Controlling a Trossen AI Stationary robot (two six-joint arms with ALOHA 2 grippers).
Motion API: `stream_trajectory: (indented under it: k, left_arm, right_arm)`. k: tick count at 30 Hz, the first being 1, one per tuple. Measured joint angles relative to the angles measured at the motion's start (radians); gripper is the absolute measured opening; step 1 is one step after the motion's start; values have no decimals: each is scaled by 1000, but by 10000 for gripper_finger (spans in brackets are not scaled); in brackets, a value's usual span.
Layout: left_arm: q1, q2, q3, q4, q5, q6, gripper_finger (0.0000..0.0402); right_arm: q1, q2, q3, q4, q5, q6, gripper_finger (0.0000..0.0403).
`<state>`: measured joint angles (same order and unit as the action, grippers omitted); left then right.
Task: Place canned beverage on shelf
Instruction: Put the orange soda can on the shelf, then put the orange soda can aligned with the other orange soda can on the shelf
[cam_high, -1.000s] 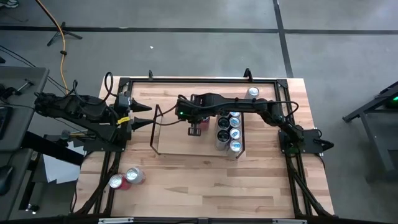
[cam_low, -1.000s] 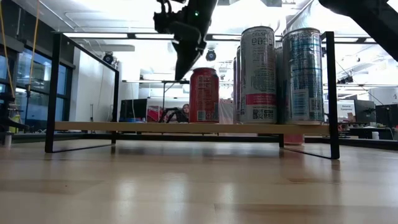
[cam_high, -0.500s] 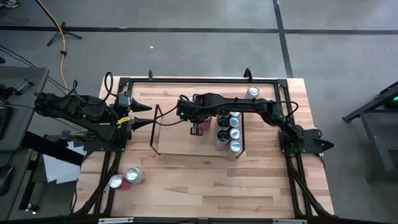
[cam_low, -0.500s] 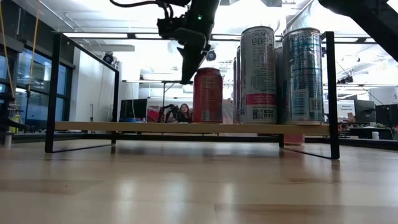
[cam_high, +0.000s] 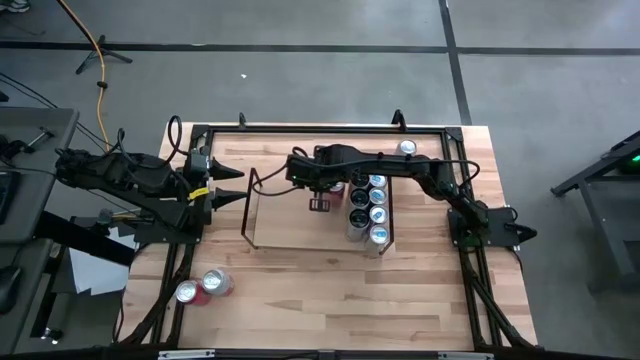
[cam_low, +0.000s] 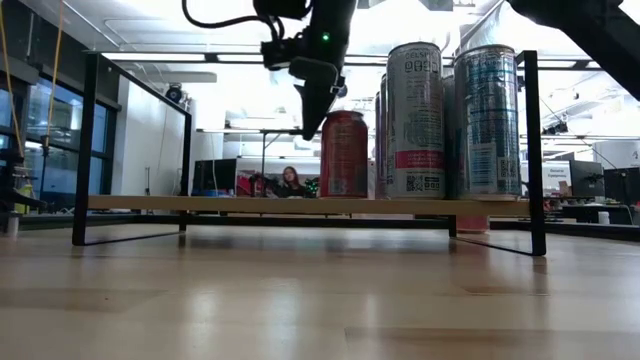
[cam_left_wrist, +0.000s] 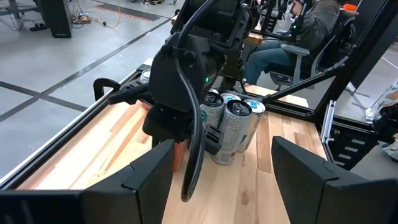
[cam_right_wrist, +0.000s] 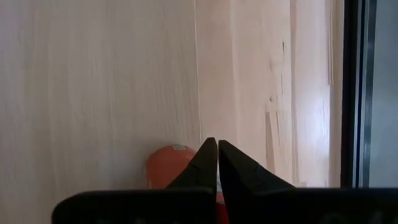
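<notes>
right gripper: the dark two-finger right gripper has its fingers pressed flat together and holds nothing; in the right wrist view the two tips meet in a single point.
where it hangs: over the middle of the shelf, tips pointing down, level with the top of the red can and close beside it, on the side away from the can cluster.
touching or not: in the low view the tips sit at the can's upper rim; whether they rest against it or stand just clear I cannot tell.
red can: the short red aluminium beverage can stands upright on the shelf board, its long axis vertical, next to the taller cans.
direction from gripper: the can lies sideways of the closed tips, toward the cluster; any further move would run along the board that way, a nudge rather than a lift.
tall cans: slim silver-and-white cans stand in a tight group at the shelf's right end.
shelf: the low light-wood board with thin black wire end frames rests on the wood-plank tabletop.
nearer arm: the right arm is directly over the can.
left gripper: the left gripper waits at the table's left edge, jaws parted and empty, well apart from the shelf.
spare cans: two more cans lie on the tabletop near the front left.
</notes>
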<state>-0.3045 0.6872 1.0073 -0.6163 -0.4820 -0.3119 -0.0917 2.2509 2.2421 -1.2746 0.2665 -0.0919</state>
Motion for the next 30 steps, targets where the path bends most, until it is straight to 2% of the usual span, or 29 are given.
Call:
stream_trajectory:
  k: [15, 20, 24, 30]
  left_arm:
    - [0, 0, 0, 0, 0, 0, 225]
    - [0, 0, 0, 0, 0, 0, 225]
    - [0, 0, 0, 0, 3, 0, 225]
    - [0, 0, 0, -2, 43, 2, 225]
  right_arm:
    - [3, 0, 5, -14, -4, -21, 0]
    - [3, 0, 108, 8, -4, -51, 0]
    - [-1, -85, 78, 85, -21, -70, 0]
    - [-7, -203, 79, 62, -80, -21, 0]
